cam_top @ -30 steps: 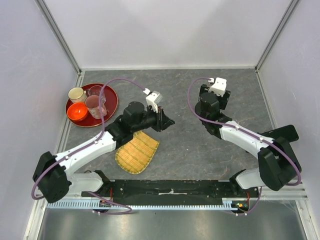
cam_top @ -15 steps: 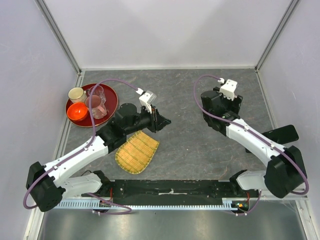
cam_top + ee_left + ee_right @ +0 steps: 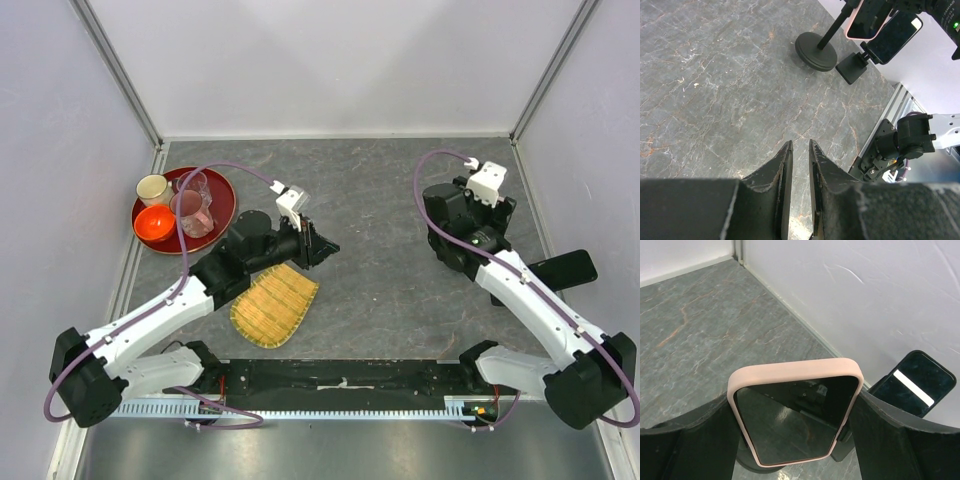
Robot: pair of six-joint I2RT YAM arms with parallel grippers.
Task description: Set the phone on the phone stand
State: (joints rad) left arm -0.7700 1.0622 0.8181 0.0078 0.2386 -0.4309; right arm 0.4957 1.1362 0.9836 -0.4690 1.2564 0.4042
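The pale pink phone [image 3: 795, 412] is held upright between my right gripper's [image 3: 796, 415] fingers [image 3: 900, 435], which are shut on its two long sides. The left wrist view shows the phone [image 3: 867, 22] at the top of the phone stand's post, above the round disc base [image 3: 815, 50]. I cannot tell whether it sits in the clamp. The base shows dark under the phone [image 3: 760, 466]. From above, my right gripper [image 3: 465, 215] hides both. My left gripper [image 3: 325, 245] is shut and empty over bare table [image 3: 800, 143].
An all-black phone [image 3: 895, 37] leans on a folding stand [image 3: 852, 67] at the right wall, also seen from above [image 3: 562, 268]. A woven mat [image 3: 275, 303] lies under my left arm. A red tray [image 3: 215, 215] with cups and an orange bowl stands at the back left.
My right arm has moved to the right and slightly nearer, carrying the phone. My left arm has drawn back a little to the left.
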